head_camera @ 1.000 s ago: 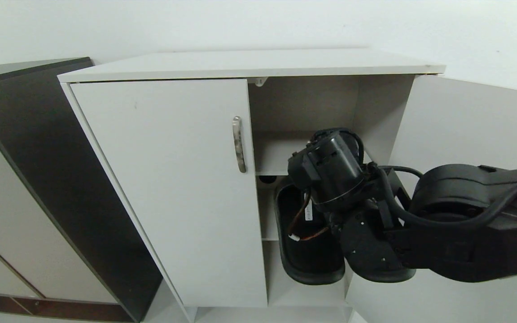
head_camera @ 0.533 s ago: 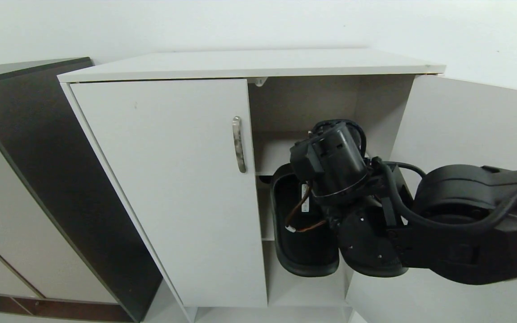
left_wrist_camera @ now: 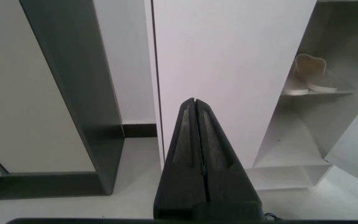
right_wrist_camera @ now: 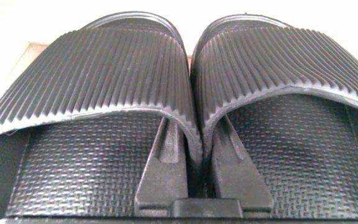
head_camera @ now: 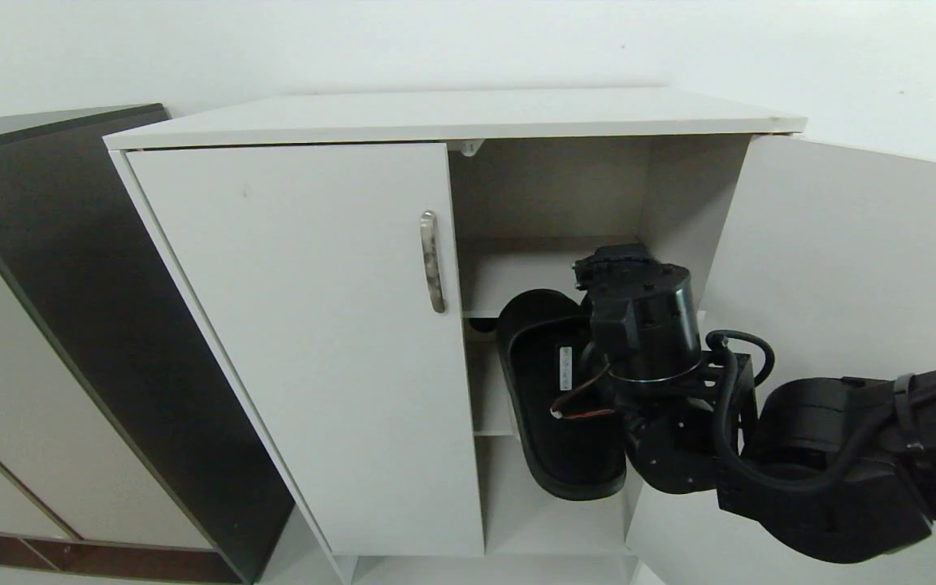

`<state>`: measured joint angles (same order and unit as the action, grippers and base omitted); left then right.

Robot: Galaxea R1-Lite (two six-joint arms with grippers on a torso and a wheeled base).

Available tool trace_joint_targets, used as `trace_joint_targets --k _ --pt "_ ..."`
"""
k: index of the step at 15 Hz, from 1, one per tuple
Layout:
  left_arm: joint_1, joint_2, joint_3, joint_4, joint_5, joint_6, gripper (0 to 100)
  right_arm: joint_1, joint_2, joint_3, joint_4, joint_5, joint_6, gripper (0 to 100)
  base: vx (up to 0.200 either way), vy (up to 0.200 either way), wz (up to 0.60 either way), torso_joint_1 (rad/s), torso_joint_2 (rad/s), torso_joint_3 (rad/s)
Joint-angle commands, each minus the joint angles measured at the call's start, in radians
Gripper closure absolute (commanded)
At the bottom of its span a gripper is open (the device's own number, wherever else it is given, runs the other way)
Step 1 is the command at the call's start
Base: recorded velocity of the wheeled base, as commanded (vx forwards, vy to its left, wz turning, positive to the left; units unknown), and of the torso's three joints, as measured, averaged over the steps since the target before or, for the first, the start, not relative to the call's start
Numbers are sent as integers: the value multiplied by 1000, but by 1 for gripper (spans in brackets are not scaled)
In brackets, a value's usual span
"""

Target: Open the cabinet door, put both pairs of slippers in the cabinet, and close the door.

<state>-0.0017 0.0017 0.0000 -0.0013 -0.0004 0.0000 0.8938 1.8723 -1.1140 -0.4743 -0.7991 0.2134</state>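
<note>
Cabinet [head_camera: 452,114] stands white against a pale wall [head_camera: 468,41]. Its left door [head_camera: 305,341] is shut, with a metal handle [head_camera: 432,262] upright near that door's inner edge, and its right door [head_camera: 842,268] is swung wide open. The right arm comes in from the right, across the front of the open door, with its wrist at the cabinet's open right half.

There the black slippers [head_camera: 565,422] hang on end in the opening, just beside the left door's inner edge. They are nearly upright and a little tilted, and they span the front edges of two shelves [head_camera: 494,433]. One footbed faces outward, and the other slipper is mostly hidden behind the arm. Whether the pair touches a shelf cannot be told.

In the right wrist view the right tool [right_wrist_camera: 193,140] is clamped on the pair. Its fingers [right_wrist_camera: 163,168] lie one under each ribbed strap and press the two neighbouring strap walls together.

The left tool [left_wrist_camera: 195,109] has its fingers flat against each other, holding nothing. It points at the left door, apart from it, with the floor [left_wrist_camera: 129,186] below. Past it, a pale slipper [left_wrist_camera: 311,70] stands on one of the shelves in the open half. A dark panel [head_camera: 94,325] stands beside the cabinet's left side.
</note>
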Motion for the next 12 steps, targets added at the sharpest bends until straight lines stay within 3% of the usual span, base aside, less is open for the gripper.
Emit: trace_joint_targets --k 1,7,12 --pt "2 0 0 0 0 2 100 -3 -1 -4 6 0 0 100 0 0 0 0 0 0" --pt "2 1 0 0 0 2 100 -13 13 -6 8 0 3 100 0 0 0 0 0 0" --pt "0 1 0 0 -1 2 100 -12 14 -24 9 0 -3 100 200 0 0 -4 4 4"
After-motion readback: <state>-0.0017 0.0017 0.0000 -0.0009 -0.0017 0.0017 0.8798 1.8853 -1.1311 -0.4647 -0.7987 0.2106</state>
